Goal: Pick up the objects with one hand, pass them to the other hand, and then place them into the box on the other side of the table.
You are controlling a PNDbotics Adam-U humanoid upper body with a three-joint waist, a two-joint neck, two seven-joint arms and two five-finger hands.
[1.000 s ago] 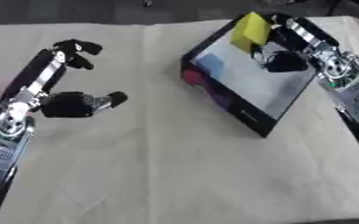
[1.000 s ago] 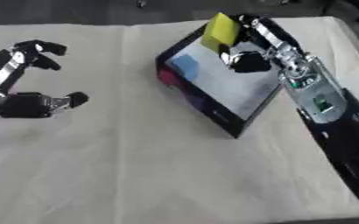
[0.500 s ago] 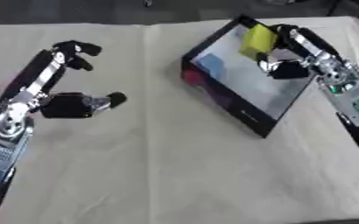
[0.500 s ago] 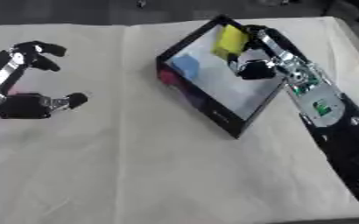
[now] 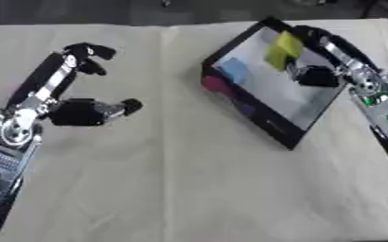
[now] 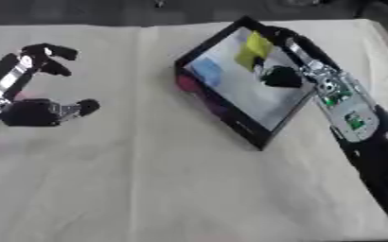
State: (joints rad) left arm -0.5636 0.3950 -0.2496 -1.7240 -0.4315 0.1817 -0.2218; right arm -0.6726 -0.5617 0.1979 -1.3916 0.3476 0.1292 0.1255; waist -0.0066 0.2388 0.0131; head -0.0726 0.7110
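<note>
The right hand (image 5: 317, 71) reaches in from the right over the black box (image 5: 272, 127), which lies askew on the cream tablecloth (image 5: 172, 179); a yellow object (image 5: 282, 49) sits against the fingers at the box's far end, just on the inner side of them, and the thumb curls below it; whether the fingers pinch the yellow object or only rest beside it cannot be told; the object lies within the box's outline, over its pale floor; the fingers run along the box's far right wall, and the silver forearm with its green patches trails back toward the right edge of the view.

Inside the box, well apart from the right fingers and toward the near left wall, lies a blue piece (image 5: 234, 71); a reddish patch (image 5: 216, 85) shows at the box's left outer wall, its shape unclear.

The left hand (image 5: 73, 106) hovers over the cloth at the left side, well apart from the box; its fingers (image 5: 90, 52) stretch up and away with only their tips bent, and the thumb sticks out toward the box; nothing lies between thumb and fingers, so the hand is relaxed and empty.
</note>
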